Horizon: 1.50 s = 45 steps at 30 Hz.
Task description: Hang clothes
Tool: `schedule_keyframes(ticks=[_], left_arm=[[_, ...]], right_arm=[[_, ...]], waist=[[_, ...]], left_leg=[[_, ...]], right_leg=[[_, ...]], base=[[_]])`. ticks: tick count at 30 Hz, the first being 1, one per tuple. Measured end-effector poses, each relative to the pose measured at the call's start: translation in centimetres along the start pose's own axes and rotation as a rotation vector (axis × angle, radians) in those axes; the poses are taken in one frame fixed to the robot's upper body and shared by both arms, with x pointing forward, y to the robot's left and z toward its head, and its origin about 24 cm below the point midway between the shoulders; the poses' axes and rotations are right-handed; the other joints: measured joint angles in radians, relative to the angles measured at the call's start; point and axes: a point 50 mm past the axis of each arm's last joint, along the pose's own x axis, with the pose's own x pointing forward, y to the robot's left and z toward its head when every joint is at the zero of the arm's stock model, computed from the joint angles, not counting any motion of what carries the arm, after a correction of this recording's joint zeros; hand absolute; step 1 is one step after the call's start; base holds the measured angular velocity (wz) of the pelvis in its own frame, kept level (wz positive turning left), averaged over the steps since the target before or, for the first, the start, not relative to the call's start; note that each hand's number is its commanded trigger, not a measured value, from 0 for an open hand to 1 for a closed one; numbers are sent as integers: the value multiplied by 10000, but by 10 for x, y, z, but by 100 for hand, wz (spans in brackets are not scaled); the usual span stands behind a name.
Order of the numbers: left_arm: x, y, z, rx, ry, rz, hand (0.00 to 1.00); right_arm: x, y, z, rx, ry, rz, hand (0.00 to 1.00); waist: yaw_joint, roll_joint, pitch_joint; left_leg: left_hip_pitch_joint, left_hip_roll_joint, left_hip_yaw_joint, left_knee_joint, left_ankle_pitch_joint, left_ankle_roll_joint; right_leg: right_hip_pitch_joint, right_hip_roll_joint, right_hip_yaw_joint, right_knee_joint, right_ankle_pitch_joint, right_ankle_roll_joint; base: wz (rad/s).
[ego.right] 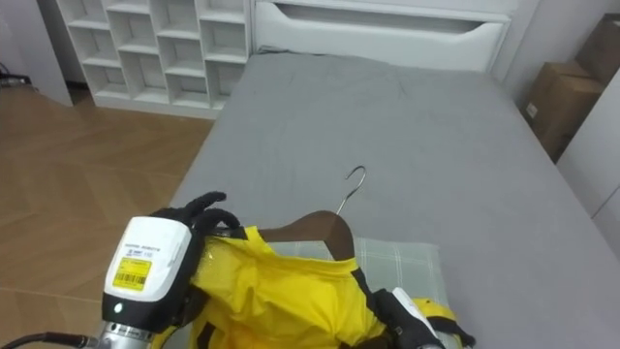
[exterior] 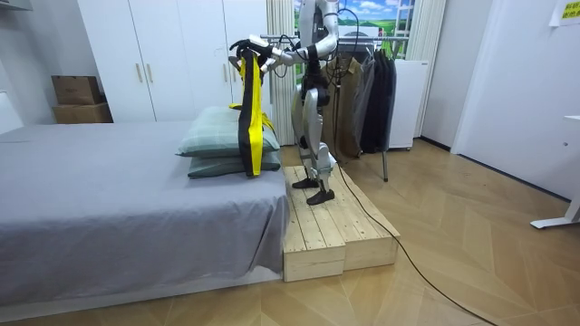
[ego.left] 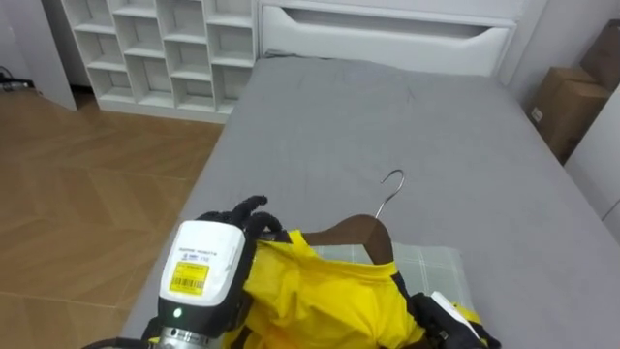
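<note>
A yellow garment point(ego.left: 320, 296) point(exterior: 250, 109) sits on a brown wooden hanger point(ego.left: 355, 233), whose metal hook point(ego.left: 392, 184) points out over the bed. I hold it up in front of me with both hands. My left hand point(ego.left: 205, 260) is at the garment's left shoulder, dark fingers curled over the cloth. My right hand point(ego.left: 448, 318) grips the right edge low in the eye views, partly cut off. In the room view I stand on a wooden platform point(exterior: 335, 226) beside the bed, and the garment hangs down from my raised hands point(exterior: 245, 47).
The grey bed point(ego.left: 387, 126) stretches ahead to a white headboard point(ego.left: 387, 39). Green pillows point(exterior: 213, 145) lie under the garment. A white cubby shelf point(ego.left: 165, 48) stands far left, cardboard boxes point(ego.left: 572, 97) right. A rack of dark clothes point(exterior: 372, 91) is behind me.
</note>
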Motion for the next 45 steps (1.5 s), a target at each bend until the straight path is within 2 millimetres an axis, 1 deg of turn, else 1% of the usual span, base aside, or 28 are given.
schedule_keyframes(ticks=[12,23,27,31,36,41,45], left_arm=[[-1,-1,3,-158,-243,-82,0],[-2,-1,5,-451,-298,-68,0],[-4,-2,5,-460,-260,-139,0],[-4,-3,5,-467,-239,-190,0],[-4,-2,5,-505,-258,-173,0],[-4,-1,5,-756,-191,-56,0],[-1,4,-5,-910,457,299,0]], right_arm=[[0,-2,2,88,-113,-143,100],[0,-4,3,162,-125,-622,100],[-1,-6,6,215,-293,-812,100],[-2,-11,6,380,-321,-1118,100],[-4,-25,4,664,-280,-2028,100],[-6,-32,3,1171,-279,-2370,100],[-7,-37,2,1371,-255,-2660,100]], waist=[[-10,-3,-5],[-12,8,-15],[-47,9,-15],[-144,21,-23],[-250,127,-95],[-237,144,-98],[-223,144,-98]], left_leg=[[65,-13,-1,-5,11,19],[79,-11,-7,-7,11,19],[116,-9,15,-11,11,19],[138,-12,21,-20,11,19],[184,-10,46,-17,11,19],[201,14,121,-24,11,19],[229,30,130,-28,11,19]], right_leg=[[71,2,18,-20,-1,4],[74,6,28,-4,-1,4],[88,5,37,-3,0,4],[116,6,35,1,2,8],[133,9,56,22,8,16],[117,91,73,18,9,15],[152,88,86,20,12,10]], base=[[0],[0],[0],[0],[-1],[-5],[-1]])
